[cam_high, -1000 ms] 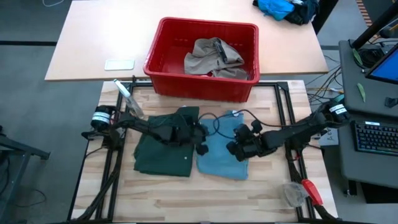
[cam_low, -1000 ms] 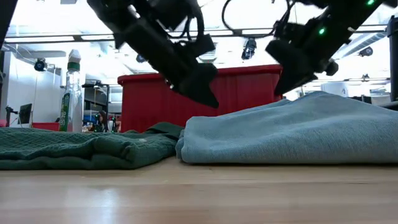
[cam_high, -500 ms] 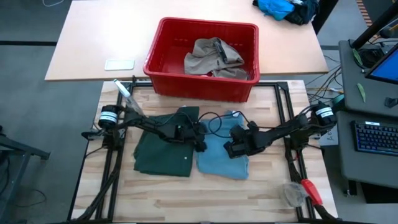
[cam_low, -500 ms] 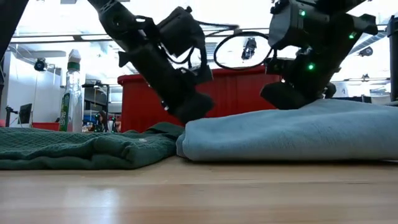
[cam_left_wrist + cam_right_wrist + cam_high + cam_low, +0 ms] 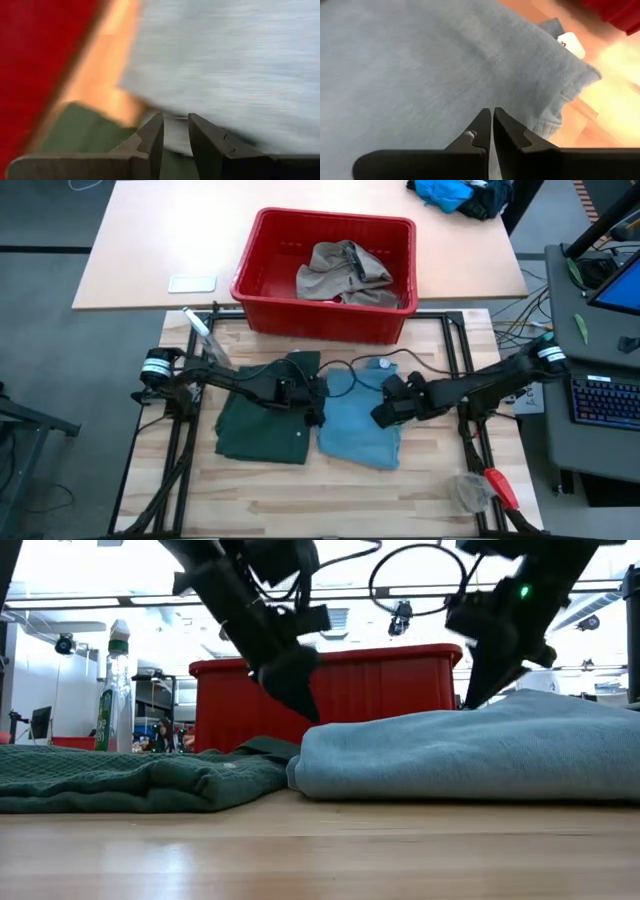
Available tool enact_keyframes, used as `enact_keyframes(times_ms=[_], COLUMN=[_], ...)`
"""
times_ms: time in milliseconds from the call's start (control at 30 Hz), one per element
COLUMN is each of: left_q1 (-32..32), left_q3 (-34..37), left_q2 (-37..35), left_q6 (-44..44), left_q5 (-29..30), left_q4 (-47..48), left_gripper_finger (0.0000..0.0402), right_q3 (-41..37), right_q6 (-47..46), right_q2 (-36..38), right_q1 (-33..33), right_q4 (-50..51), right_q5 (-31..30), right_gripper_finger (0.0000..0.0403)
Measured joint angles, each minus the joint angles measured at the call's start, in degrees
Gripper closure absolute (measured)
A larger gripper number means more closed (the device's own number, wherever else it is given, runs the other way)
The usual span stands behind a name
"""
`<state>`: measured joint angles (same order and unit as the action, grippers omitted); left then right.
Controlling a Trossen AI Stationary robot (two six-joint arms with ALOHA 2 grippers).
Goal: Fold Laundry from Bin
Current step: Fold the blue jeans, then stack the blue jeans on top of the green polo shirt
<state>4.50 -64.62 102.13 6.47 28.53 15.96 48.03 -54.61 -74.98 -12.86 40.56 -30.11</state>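
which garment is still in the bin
The khaki-taupe piece, crumpled inside the red bin; the green shorts and blue trousers lie folded on the table.

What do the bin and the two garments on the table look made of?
The bin: glossy red plastic, moulded with a rolled rim. The green garment: soft matte cloth, probably knit; low view shows a waffle-like texture. The light blue garment: fine-woven, denim-like cloth, thick at the fold.

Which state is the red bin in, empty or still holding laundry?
Still holding laundry: the high view shows a crumpled khaki piece lying inside the red bin.
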Motion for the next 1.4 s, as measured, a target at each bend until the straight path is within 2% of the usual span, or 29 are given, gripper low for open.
enact_keyframes(times_ms=[100, 167, 300, 433, 567, 800, 933, 1067, 1167, 1300, 1400], left_q1=[1.9, 3.5, 5.5, 5.6, 5.5, 5.5, 5.5, 5.5, 5.5, 5.5, 5.6], left_q3=[-1.6, -2.1, -1.9, -2.9, -6.8, -14.2, -15.6, -14.4, -13.8, -14.2, -14.8], left_q2=[0.0, 0.4, 3.1, 7.4, 12.3, 19.9, 21.7, 22.2, 22.2, 22.1, 21.0], left_q6=[-0.3, -1.2, -3.2, -3.4, -4.0, -6.0, -5.3, -3.3, -2.5, -2.8, -3.9], left_q5=[-7.4, -10.2, -10.8, -10.4, -8.1, -7.3, -5.5, -5.2, -5.0, -5.0, -3.6], left_q4=[-1.4, -5.9, -18.1, -26.1, -26.2, -21.9, -18.7, -19.0, -19.0, -18.3, -11.0], left_gripper_finger=[0.0327, 0.0327, 0.0327, 0.0327, 0.0327, 0.0327, 0.0327, 0.0327, 0.0327, 0.0327, 0.0327], right_q3=[0.0, -0.1, -0.2, -0.4, -1.0, -4.4, -7.0, -11.5, -15.4, -18.9, -20.9], right_q6=[0.1, -0.5, -0.7, -1.5, -4.9, -14.1, -18.3, -20.8, -20.8, -20.4, -20.9], right_q2=[4.2, 6.3, 9.6, 11.9, 13.9, 15.4, 13.9, 13.4, 13.6, 14.5, 15.6], right_q1=[0.0, 0.0, 0.0, -0.1, -0.7, -3.1, -3.8, -3.8, -3.8, -3.8, -5.1], right_q4=[0.5, 0.6, 1.0, 1.9, 3.7, 3.9, 3.3, -3.1, -11.0, -19.5, -21.9], right_q5=[3.4, 5.7, 11.0, 16.2, 19.9, 20.8, 18.6, 18.1, 18.1, 17.9, 17.0], right_gripper_finger=[0.0390, 0.0390, 0.0390, 0.0378, 0.0331, 0.0196, 0.0121, 0.0064, 0.0039, 0.0034, 0.0034])
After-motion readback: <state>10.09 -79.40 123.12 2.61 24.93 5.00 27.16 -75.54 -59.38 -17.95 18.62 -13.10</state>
